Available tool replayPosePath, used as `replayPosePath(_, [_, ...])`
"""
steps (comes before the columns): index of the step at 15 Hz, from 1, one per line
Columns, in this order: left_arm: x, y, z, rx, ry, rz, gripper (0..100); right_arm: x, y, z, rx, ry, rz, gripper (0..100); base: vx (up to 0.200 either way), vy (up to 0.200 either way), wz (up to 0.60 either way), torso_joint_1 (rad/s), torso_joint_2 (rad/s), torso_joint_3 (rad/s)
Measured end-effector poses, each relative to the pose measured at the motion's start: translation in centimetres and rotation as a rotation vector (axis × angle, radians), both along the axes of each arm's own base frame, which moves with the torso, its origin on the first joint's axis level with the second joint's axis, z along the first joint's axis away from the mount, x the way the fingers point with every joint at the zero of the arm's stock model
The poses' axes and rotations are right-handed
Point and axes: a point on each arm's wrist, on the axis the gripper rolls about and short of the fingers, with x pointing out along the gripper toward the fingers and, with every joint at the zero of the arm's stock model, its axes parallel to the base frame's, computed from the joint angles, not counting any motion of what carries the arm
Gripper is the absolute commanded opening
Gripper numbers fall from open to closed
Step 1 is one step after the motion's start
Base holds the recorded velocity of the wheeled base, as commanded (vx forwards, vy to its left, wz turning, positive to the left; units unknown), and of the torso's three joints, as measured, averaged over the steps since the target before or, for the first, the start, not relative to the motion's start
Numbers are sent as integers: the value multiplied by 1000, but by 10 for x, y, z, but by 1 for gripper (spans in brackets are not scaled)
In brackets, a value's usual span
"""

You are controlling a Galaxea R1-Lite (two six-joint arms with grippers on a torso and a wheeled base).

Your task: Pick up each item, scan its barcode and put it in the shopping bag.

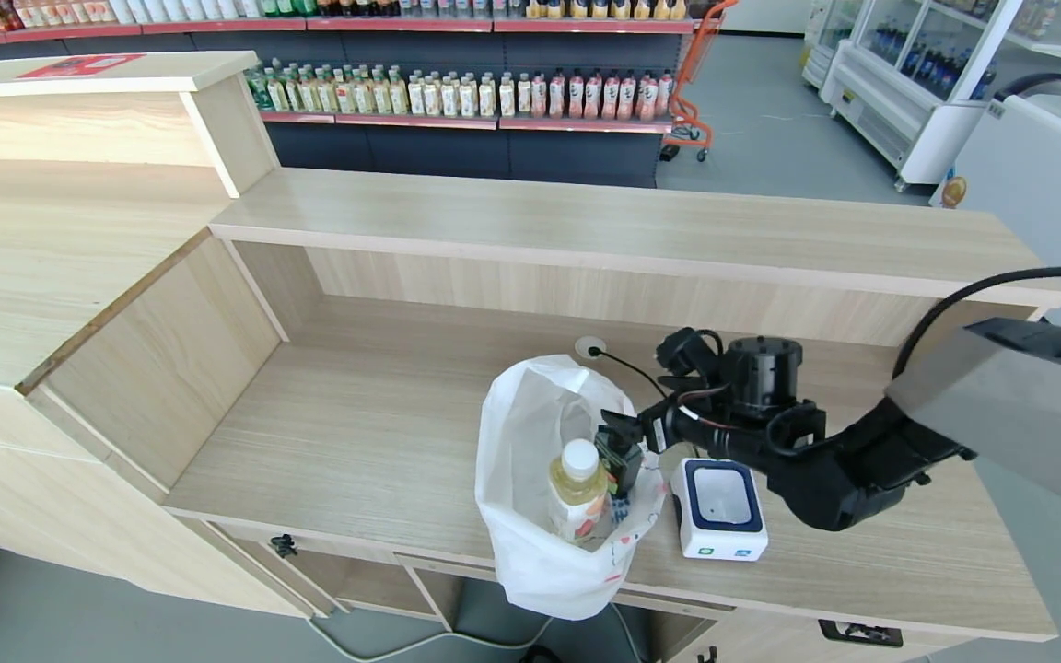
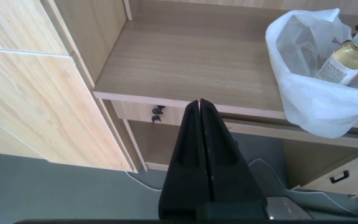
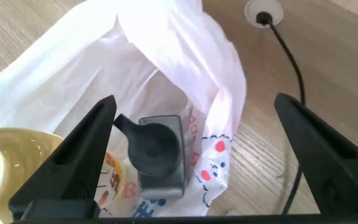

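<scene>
**Snag risk at the checkout:** the right gripper [image 1: 621, 448] is held over the mouth of the white shopping bag [image 1: 521, 433] on the table [image 1: 355, 442]. The thin plastic of the bag's right wall is raised just beside one finger. It could be caught and dragged if the arm is lifted carelessly.

The bag is set at the near edge of the table, with its lower part bulging over that edge. Little table appears to be left under it, so a pull toward the near side could be enough for it to be tipped off. A bottle [image 1: 578, 488] with a white cap is stood upright inside, on the left, and could be knocked over by a sideways move. The scanner [image 1: 721, 509] is placed just right of the bag. A black cable [image 3: 291, 68] is run across the table on the far side, and it too could be fouled.

The right gripper is spread wide, its fingers [image 3: 73, 168] well apart, and nothing is gripped or touched by them. A dark item [image 3: 160, 155] is seen standing in the bag beneath the gap, between the bottle and the bag's right wall. The left gripper [image 2: 199, 109] is pressed closed on nothing and is held off the near side of the table, to the left of the bag.
</scene>
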Motion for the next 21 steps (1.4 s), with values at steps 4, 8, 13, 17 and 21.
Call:
replayPosePath(4, [0,0,0,0,0,0,0,-36,-35,69,48,-29,-81,100,0,0,0,0,0,0])
replayPosePath(8, [0,0,0,0,0,0,0,-117,-99,139,84,-60,-303,100,0,0,0,0,0,0])
replayPosePath(13, [0,0,0,0,0,0,0,-262,-148,131,125,-61,-488,100,0,0,0,0,0,0])
replayPosePath(17, [0,0,0,0,0,0,0,-345,-160,64,139,-86,-574,100,0,0,0,0,0,0])
replayPosePath(21, [0,0,0,0,0,0,0,-385,-162,19,162,-149,-625,100,0,0,0,0,0,0])
